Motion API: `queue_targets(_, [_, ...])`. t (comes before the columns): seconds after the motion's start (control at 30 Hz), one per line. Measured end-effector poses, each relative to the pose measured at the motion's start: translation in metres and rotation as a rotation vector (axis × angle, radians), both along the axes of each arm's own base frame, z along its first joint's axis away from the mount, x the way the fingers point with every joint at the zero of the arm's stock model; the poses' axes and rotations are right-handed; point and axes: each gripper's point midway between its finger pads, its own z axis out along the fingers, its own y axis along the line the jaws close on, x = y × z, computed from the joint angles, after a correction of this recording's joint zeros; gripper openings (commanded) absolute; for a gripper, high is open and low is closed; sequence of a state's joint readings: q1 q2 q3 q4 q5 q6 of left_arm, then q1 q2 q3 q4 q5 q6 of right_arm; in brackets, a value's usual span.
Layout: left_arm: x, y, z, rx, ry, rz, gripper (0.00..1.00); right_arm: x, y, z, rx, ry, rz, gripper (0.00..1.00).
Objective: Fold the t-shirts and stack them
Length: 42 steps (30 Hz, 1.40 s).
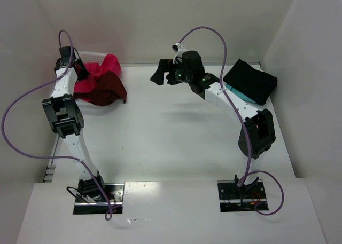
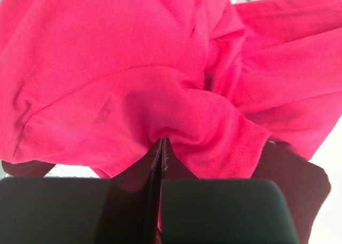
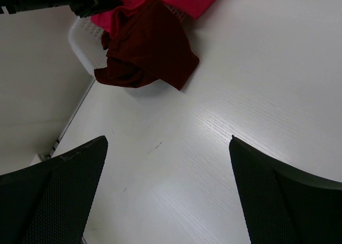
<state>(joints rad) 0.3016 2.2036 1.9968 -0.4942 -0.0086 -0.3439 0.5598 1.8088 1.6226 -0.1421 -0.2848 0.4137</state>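
Left wrist: left gripper [image 2: 162,145] tight on the crimson-pink t-shirt [image 2: 107,68]

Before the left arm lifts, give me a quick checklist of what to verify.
1. Left gripper shut on the pink shirt: ok, a fold is pinched.
2. Only pink in the grip: cannot tell; dark cloth shows beside the jaws.
3. Maroon shirt free of the pink one: not ok, they lie bunched together over the basket rim.
4. Right gripper open, holding nothing: ok.
5. Black shirt on the teal shirt, far from the lift: ok.
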Motion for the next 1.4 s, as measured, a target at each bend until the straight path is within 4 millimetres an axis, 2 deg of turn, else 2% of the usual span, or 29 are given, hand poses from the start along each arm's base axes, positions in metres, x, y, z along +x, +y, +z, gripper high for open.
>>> queue_targets(0.27, [0.004,-0.007,0.024,-0.018,-0.050,-0.034,0.00,0.000,0.000,0.000,0.000,0.001,0.000,1.00])
queue_targets(0.37, [0.005,-0.012,0.048,-0.014,-0.094,-0.051,0.00,0.000,0.000,0.000,0.000,0.001,0.000,1.00])
queue_targets(0.5, [0.002,-0.018,0.098,0.001,-0.187,-0.072,0.00,0.000,0.000,-0.002,0.001,0.007,-0.001,1.00])
queue_targets(0.63, [-0.002,-0.026,0.126,0.008,-0.239,-0.093,0.00,-0.002,0.000,-0.006,-0.003,0.016,-0.003,1.00])
queue_targets(0.73, [-0.004,-0.037,0.140,0.007,-0.256,-0.118,0.00,-0.002,0.002,-0.006,-0.003,0.014,-0.003,1.00])
queue_targets(0.8, [-0.002,-0.047,0.157,0.018,-0.276,-0.135,0.00,-0.003,0.002,-0.006,-0.004,0.015,-0.003,1.00])
queue_targets(0.93, [0.002,-0.068,0.208,0.068,-0.369,-0.180,0.54,-0.002,0.001,-0.006,-0.005,0.015,-0.006,1.00])
queue_targets(0.97, [0.003,-0.071,0.214,0.079,-0.384,-0.184,0.67,-0.003,0.001,-0.007,-0.005,0.015,-0.006,1.00])
queue_targets(1.0, [0.003,-0.073,0.212,0.085,-0.381,-0.184,0.70,-0.003,0.000,-0.009,-0.008,0.018,-0.008,1.00])
queue_targets(1.07, [0.002,-0.071,0.195,0.082,-0.347,-0.165,0.79,-0.004,-0.002,-0.015,-0.017,0.027,-0.015,1.00])
queue_targets(1.1, [0.001,-0.068,0.181,0.082,-0.313,-0.149,0.88,-0.004,-0.003,-0.017,-0.022,0.032,-0.019,1.00])
queue_targets(1.17, [-0.005,-0.062,0.140,0.077,-0.220,-0.118,0.93,-0.004,-0.005,-0.021,-0.030,0.037,-0.028,1.00])
queue_targets(1.23, [-0.014,-0.056,0.101,0.072,-0.127,-0.091,0.95,-0.004,-0.005,-0.023,-0.034,0.039,-0.031,1.00])
queue_targets(1.3, [-0.022,-0.054,0.077,0.068,-0.066,-0.078,0.95,-0.004,-0.006,-0.023,-0.034,0.038,-0.033,1.00])
queue_targets(1.33, [-0.024,-0.052,0.068,0.071,-0.043,-0.069,0.93,-0.004,-0.006,-0.022,-0.034,0.037,-0.033,1.00])
queue_targets(1.4, [-0.024,-0.050,0.063,0.076,-0.033,-0.060,0.92,-0.004,-0.006,-0.023,-0.034,0.038,-0.033,1.00])
